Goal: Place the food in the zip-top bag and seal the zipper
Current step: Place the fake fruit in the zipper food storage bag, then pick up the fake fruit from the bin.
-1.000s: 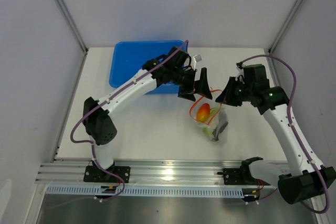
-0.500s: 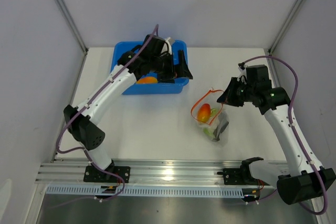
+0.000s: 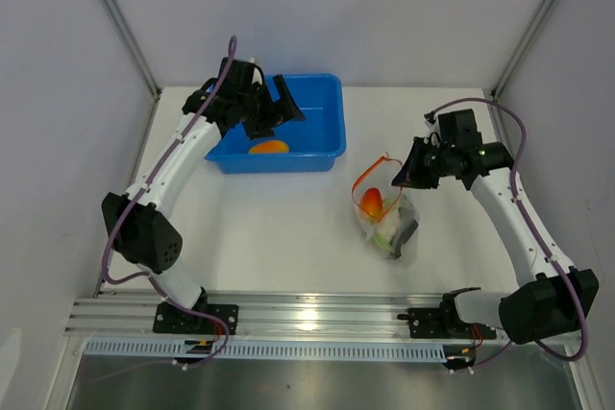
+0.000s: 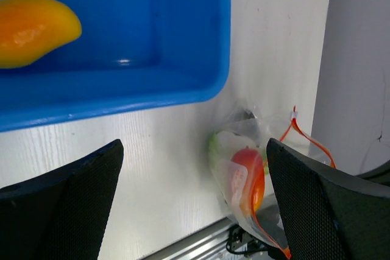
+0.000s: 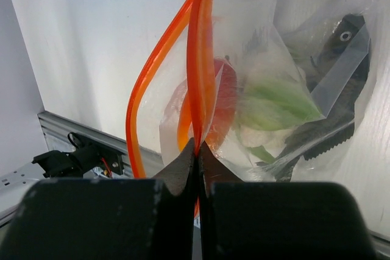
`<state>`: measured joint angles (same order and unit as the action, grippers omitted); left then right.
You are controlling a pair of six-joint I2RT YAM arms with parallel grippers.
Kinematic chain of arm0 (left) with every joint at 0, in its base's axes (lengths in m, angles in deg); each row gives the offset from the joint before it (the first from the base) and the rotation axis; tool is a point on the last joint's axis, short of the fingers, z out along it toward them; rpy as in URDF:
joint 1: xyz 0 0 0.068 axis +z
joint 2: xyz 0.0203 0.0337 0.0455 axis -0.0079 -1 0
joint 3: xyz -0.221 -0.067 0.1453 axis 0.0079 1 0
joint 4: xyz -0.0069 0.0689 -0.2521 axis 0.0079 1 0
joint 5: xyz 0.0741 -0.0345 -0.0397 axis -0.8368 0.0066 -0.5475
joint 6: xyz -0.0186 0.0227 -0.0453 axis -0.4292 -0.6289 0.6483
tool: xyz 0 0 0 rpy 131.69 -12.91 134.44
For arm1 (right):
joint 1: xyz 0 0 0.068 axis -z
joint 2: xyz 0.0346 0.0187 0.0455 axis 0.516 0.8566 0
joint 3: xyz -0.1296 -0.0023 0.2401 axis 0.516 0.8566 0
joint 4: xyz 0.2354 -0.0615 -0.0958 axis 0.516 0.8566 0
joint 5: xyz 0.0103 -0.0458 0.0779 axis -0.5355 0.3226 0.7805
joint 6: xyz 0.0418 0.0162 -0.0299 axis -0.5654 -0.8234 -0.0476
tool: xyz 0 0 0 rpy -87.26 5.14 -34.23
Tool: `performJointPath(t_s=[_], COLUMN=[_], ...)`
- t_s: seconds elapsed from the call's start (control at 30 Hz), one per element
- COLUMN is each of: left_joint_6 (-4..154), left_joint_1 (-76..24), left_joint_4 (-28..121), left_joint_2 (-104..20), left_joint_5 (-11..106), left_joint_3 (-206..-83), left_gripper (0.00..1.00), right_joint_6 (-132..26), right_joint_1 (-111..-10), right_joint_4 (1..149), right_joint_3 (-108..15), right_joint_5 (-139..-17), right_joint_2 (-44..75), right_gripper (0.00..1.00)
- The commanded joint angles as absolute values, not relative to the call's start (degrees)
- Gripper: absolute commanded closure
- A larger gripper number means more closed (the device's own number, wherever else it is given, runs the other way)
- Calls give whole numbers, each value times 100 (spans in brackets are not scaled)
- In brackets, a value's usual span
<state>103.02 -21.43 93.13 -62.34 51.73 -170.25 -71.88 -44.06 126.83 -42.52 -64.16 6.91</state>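
The zip-top bag (image 3: 386,221) lies on the table right of centre, holding a red pepper (image 5: 222,92), white-and-green cauliflower (image 5: 274,106) and a dark fish piece (image 5: 332,120). My right gripper (image 5: 197,149) is shut on the red-orange zipper (image 5: 198,59) at the bag's mouth, whose other lip (image 3: 366,182) bows open. In the overhead view that right gripper (image 3: 403,173) sits at the bag's upper right. A yellow-orange mango-like piece (image 3: 268,148) lies in the blue tub (image 3: 322,132). Above the tub hangs my left gripper (image 3: 281,112), open and empty, over the orange piece (image 4: 33,27).
The blue tub's rim (image 4: 183,92) stands left of the bag (image 4: 244,172), with a strip of bare table between them. A metal rail (image 3: 307,314) runs along the near edge. Grey walls close in the back and both sides.
My left arm swung away from the bag's mouth, back and left to above the blue tub, still open. The right gripper kept its hold on the zipper, shifting slightly.
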Motion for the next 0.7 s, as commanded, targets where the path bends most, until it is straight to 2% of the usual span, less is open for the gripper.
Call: performJointPath(t_s=[0.0,0.27,0.33,0.37,0.5,0.67], left_joint_6=[10180,10372,10636,10680,10812,11495], left_joint_1=[-1932,-1590,-1432,-1361,-1194,-1097], left_joint_4=[8758,8705,8741,8627,8723,9283], left_joint_2=[-6320,-6707,-6935,-7014,-7313,-7664], left_joint_5=[5355,5021,5108,5509,5461,5171], left_joint_3=[-17023,-17392,-17410,-17393,-17595,-17761], left_gripper=[0,0,1,0,1,1], right_joint_6=[-7014,-7014,-7014,-7014,-7041,-7076], right_joint_1=[-4372,-4372,-4372,-4363,-4381,-4389], right_joint_4=[12655,12681,12699,12716,12734,12717], right_joint_3=[-4607,-4712,-4748,-4765,-4792,-4845], right_joint_5=[-6375,-6322,-6322,-6278,-6225,-6190], right_joint_2=[778,1051,1148,1183,1332,1561], right_gripper=[100,100,100,100,100,100])
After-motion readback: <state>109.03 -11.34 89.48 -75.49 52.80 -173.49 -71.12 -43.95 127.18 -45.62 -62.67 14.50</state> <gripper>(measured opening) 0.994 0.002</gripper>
